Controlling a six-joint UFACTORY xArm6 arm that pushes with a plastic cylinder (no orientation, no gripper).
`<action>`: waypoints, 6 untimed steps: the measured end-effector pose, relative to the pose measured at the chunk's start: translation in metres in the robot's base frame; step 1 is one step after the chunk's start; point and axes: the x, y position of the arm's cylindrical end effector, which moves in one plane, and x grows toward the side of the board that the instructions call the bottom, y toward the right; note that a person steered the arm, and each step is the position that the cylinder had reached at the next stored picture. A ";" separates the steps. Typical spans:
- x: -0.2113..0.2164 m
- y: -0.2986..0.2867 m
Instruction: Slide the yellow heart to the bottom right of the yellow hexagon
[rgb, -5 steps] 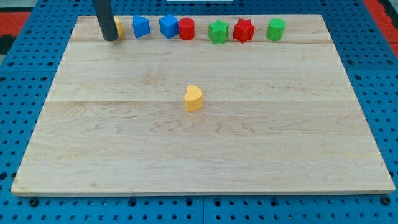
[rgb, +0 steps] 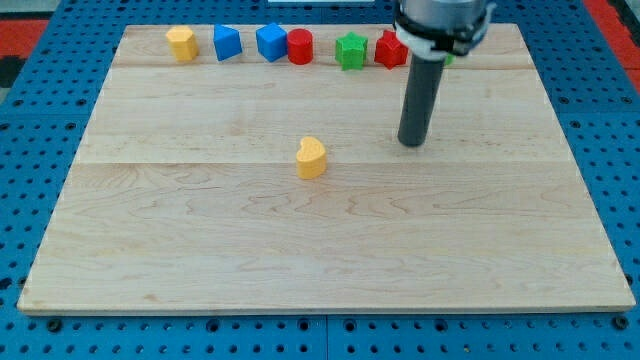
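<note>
The yellow heart (rgb: 311, 158) lies near the middle of the wooden board (rgb: 200, 250). The yellow hexagon (rgb: 181, 43) sits at the view's top left, first in a row of blocks along the top edge. My tip (rgb: 411, 142) rests on the board to the right of the heart, about a hundred pixels away and slightly higher in the view, touching no block. The rod rises from it toward the top of the view.
Along the top edge, from left to right after the hexagon: a blue block (rgb: 227, 43), a second blue block (rgb: 271, 42), a red cylinder (rgb: 300, 47), a green star (rgb: 350, 51), a red star (rgb: 389, 49) partly behind the rod, and a green block mostly hidden by the arm.
The rod has moved from the yellow hexagon at the top left to the board's right centre. The hexagon is now uncovered. No block has moved.
</note>
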 end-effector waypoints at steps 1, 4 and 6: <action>0.027 -0.025; 0.015 -0.171; -0.028 -0.218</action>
